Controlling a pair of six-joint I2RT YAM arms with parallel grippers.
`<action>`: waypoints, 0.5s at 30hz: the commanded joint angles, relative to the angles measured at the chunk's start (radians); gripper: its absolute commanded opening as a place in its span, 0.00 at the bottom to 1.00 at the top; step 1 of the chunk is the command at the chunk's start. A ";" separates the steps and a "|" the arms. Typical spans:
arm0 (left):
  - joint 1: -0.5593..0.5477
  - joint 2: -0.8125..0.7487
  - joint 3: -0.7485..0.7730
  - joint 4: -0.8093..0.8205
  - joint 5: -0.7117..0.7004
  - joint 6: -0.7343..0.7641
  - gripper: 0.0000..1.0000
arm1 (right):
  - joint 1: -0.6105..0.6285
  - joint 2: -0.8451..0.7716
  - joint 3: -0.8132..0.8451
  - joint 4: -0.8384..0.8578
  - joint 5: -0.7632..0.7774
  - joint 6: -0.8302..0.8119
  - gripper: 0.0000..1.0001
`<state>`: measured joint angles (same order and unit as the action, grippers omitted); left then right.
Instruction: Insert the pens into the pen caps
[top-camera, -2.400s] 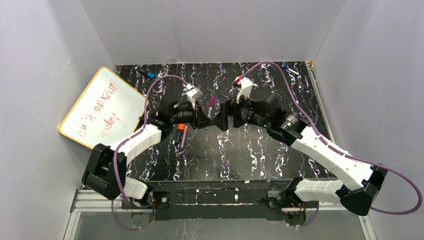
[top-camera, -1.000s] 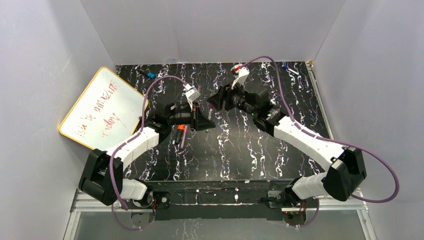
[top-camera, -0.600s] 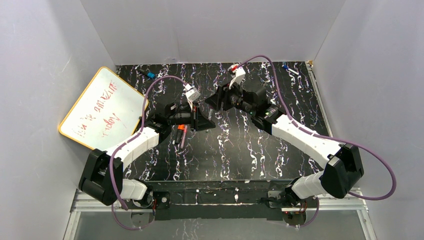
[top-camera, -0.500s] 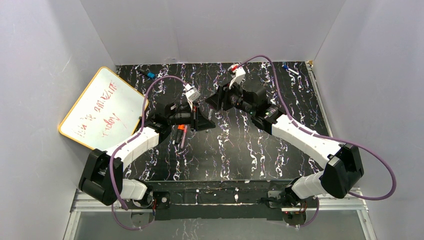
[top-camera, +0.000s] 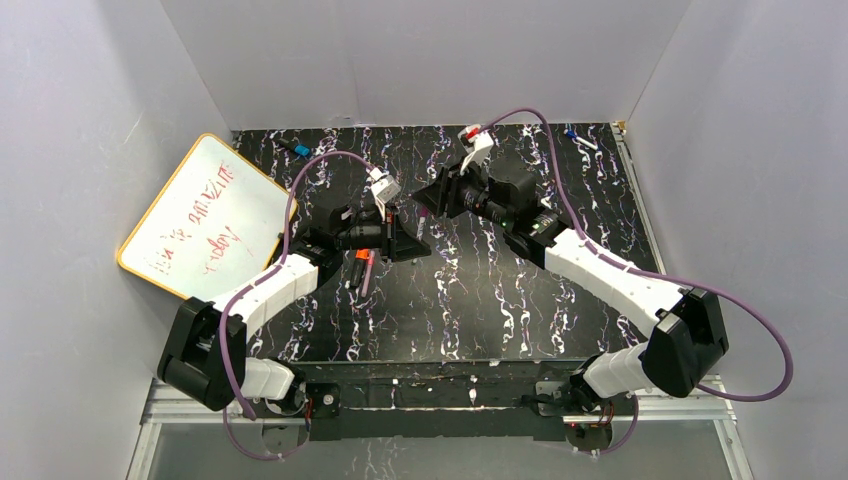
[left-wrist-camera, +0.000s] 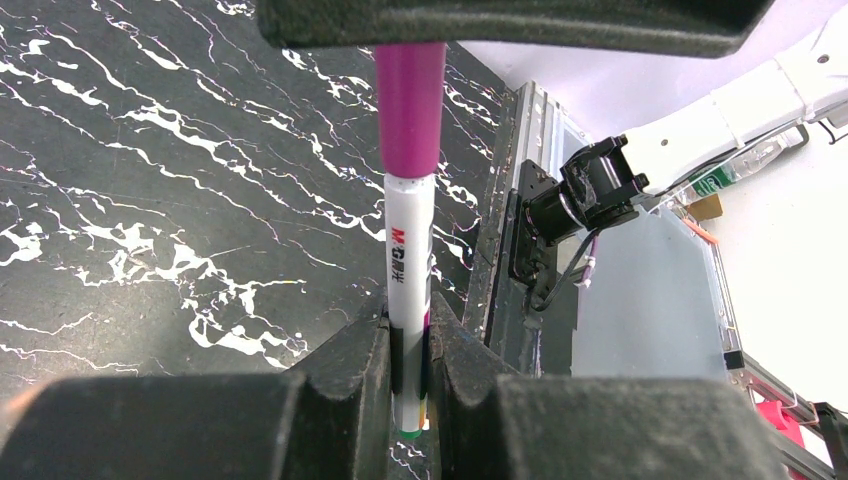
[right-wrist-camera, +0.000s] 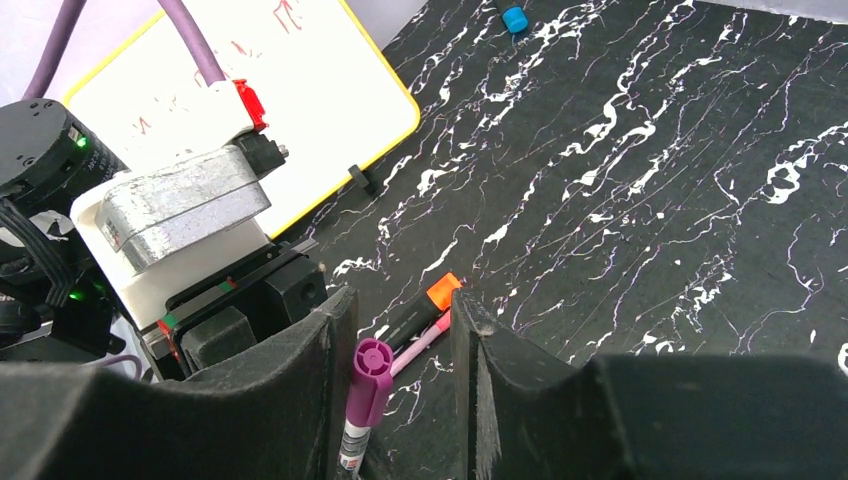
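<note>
Lying loose near the middle of the table (top-camera: 480, 300), a black pen (right-wrist-camera: 412, 314) with an orange end and a magenta pen (right-wrist-camera: 420, 343) rest side by side. Just beyond, the left gripper (left-wrist-camera: 408, 325) is clamped on a white pen (left-wrist-camera: 408, 260) whose magenta cap (left-wrist-camera: 410, 105) stands between the right gripper's (right-wrist-camera: 400, 300) parted jaws. A whiteboard (top-camera: 200, 215) sits at the left edge.

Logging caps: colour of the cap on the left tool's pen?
Cap is magenta-purple; left wrist view.
</note>
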<state>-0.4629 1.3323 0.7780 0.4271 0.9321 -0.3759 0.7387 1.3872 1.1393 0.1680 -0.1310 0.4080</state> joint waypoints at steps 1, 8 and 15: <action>-0.002 -0.008 -0.007 0.022 0.028 0.003 0.00 | -0.008 -0.035 0.028 0.067 -0.011 -0.002 0.47; -0.002 -0.008 -0.010 0.022 0.025 0.005 0.00 | -0.008 -0.034 0.032 0.067 -0.025 0.002 0.47; -0.002 -0.004 -0.010 0.019 0.022 0.005 0.00 | -0.010 -0.039 0.036 0.074 -0.045 0.006 0.47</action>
<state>-0.4629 1.3346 0.7765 0.4343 0.9321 -0.3756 0.7338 1.3865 1.1393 0.1852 -0.1497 0.4145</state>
